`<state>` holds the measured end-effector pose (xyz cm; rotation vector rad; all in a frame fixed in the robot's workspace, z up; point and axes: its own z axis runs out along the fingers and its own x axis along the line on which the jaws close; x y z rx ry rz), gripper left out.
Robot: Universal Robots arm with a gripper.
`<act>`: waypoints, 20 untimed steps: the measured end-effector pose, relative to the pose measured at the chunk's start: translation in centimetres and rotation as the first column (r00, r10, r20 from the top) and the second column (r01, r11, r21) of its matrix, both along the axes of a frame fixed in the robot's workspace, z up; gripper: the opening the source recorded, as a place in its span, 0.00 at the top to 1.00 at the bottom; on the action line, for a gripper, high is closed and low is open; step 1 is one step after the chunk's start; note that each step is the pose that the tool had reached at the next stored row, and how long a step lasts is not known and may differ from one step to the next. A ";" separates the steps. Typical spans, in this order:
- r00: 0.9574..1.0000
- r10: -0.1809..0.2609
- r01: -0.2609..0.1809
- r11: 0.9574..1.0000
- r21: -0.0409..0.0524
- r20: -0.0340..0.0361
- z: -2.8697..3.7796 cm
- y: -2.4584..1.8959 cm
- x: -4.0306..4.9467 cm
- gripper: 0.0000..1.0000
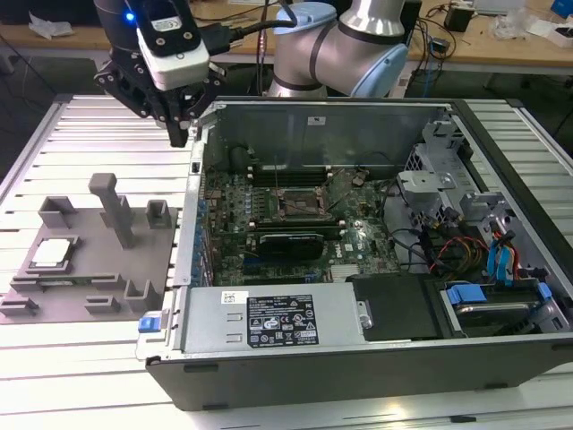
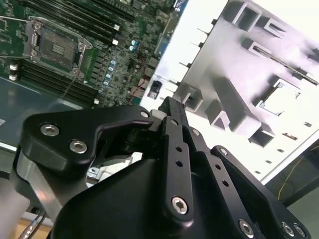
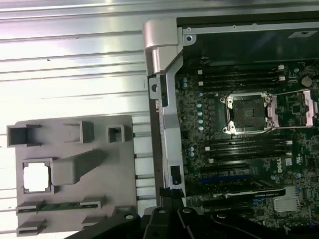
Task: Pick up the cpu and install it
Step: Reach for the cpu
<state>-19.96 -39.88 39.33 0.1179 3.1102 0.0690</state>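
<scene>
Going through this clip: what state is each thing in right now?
cpu: lying flat in its recess on the fixture, not picked up.
pincer: shut, empty, hanging by the case's wall.
socket: bracket open, empty.
case: side open, insides exposed.
card: seated in its slot.

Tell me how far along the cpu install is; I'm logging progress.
Done: nothing yet; the cpu sits in its pocket on the gray fixture, and the motherboard socket stands open and empty. In hand: the gripper hangs by the computer case's wall, apart from the cpu. Left: pickup and installation.
</scene>
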 end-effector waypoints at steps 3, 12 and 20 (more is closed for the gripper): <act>1.000 0.000 0.000 1.000 0.000 0.000 0.00 0.00 -0.78 0.89; 1.000 -0.001 0.001 1.000 0.000 0.004 0.00 0.00 -4.35 0.89; 1.000 -0.001 0.001 1.000 0.000 0.007 0.01 0.00 -7.20 0.89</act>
